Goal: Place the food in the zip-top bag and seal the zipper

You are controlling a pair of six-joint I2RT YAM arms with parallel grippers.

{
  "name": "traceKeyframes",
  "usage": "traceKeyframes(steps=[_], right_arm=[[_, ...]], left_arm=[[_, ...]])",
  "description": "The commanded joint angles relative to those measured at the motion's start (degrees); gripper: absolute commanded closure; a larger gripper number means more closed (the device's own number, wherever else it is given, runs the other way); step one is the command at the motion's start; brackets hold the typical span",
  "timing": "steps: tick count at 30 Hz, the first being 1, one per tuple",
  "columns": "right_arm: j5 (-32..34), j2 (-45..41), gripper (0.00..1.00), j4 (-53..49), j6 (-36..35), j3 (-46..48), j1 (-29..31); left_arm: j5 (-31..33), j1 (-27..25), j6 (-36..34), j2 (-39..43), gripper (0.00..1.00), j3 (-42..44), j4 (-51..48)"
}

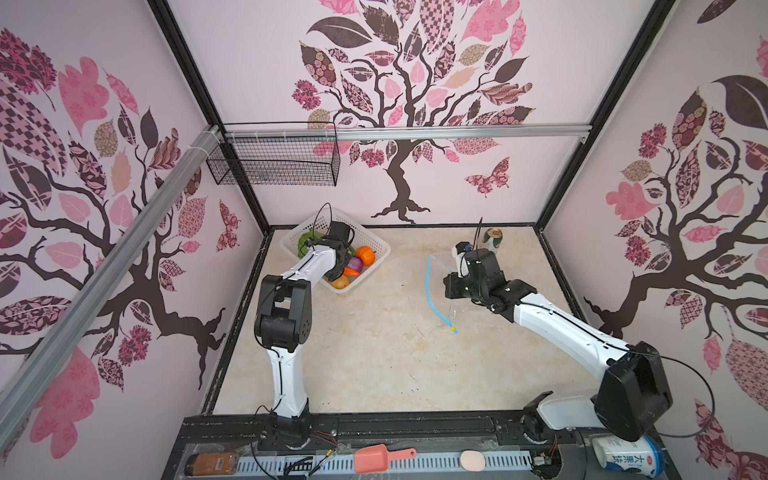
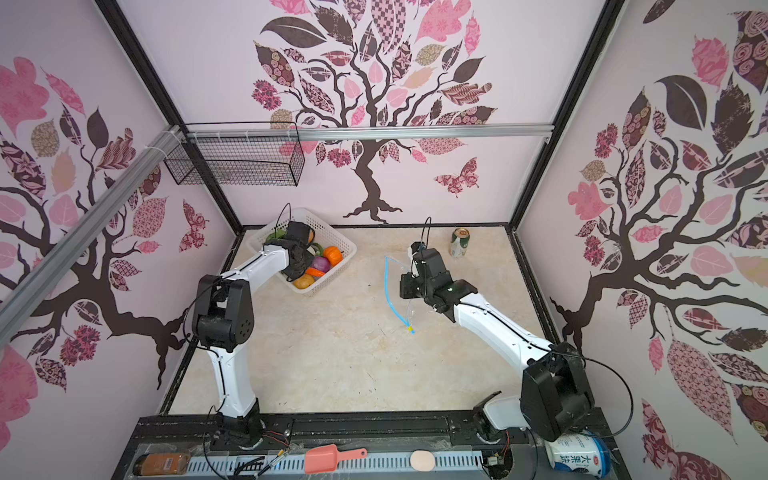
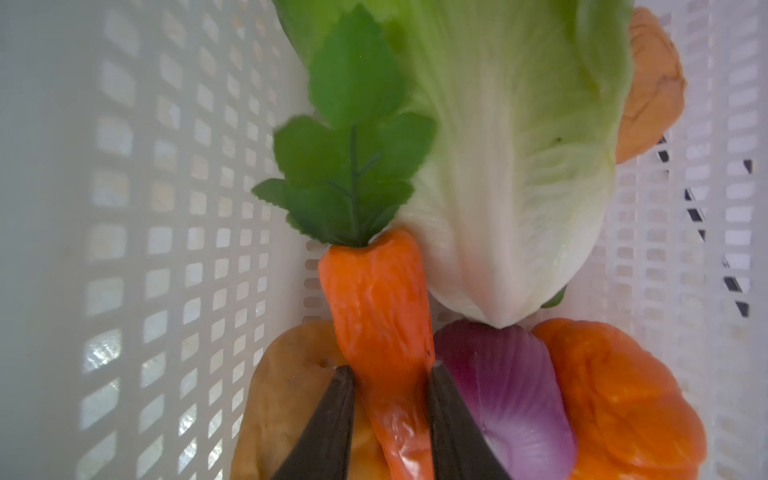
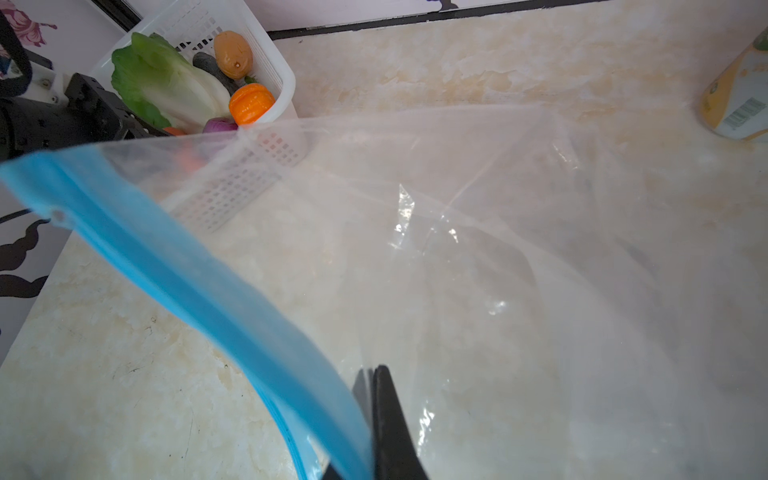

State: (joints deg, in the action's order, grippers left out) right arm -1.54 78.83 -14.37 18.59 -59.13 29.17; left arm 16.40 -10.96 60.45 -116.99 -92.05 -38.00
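Note:
In the left wrist view my left gripper (image 3: 391, 368) is shut on the orange carrot (image 3: 374, 316), with a finger pressed against each side. The carrot lies in the white basket (image 1: 376, 245) next to the napa cabbage (image 3: 498, 166), purple onion (image 3: 498, 395), pumpkin (image 3: 615, 395) and a potato (image 3: 291, 395). My right gripper (image 4: 371, 372) is shut on the upper mouth edge of the clear zip-top bag (image 4: 498, 249), beside the light-blue zipper (image 4: 187, 270), and holds the mouth lifted off the table. In a top view the zipper (image 1: 428, 286) curves down to its yellow slider (image 1: 454, 330).
A green-white drink can (image 1: 492, 241) stands at the back right behind the bag. A black wire basket (image 1: 274, 160) hangs on the back wall. On the front ledge lie a pink scoop (image 1: 378, 457), a brown bottle (image 1: 210, 463) and a white tub (image 1: 627, 457).

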Motion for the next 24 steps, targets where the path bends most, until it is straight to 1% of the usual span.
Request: traceKeyframes(steps=[1, 7, 12, 15, 19, 24], right_arm=[[0.3, -2.0, 1.0, -1.3, -0.6, -1.4, 0.0], [0.0, -2.2, 1.0, -1.1, -0.6, -1.5, -0.1], [-0.2, -2.0, 1.0, -1.0, -0.6, -1.5, 0.0], [-0.4, -1.9, 1.0, -1.0, -0.7, -1.5, 0.0], [-0.3, -2.2, 1.0, -1.3, -0.9, -1.4, 0.0], [0.1, -2.5, 1.0, -1.6, -1.3, -1.1, -0.1]], left_arm=[[-0.2, 0.1, -0.1, 0.5, 0.75, 3.0, -0.4], [-0.1, 0.1, -0.6, 4.2, 0.75, 5.0, 0.5], [-1.8, -0.3, -2.7, 6.2, 0.74, 6.8, 3.4], [-2.8, -0.3, -3.1, 5.3, 0.7, 7.0, 3.8], [-3.5, -0.3, -3.0, 2.9, 0.59, 5.7, 2.9], [-4.2, -0.2, -2.0, -0.3, 0.53, 3.3, 1.1]])
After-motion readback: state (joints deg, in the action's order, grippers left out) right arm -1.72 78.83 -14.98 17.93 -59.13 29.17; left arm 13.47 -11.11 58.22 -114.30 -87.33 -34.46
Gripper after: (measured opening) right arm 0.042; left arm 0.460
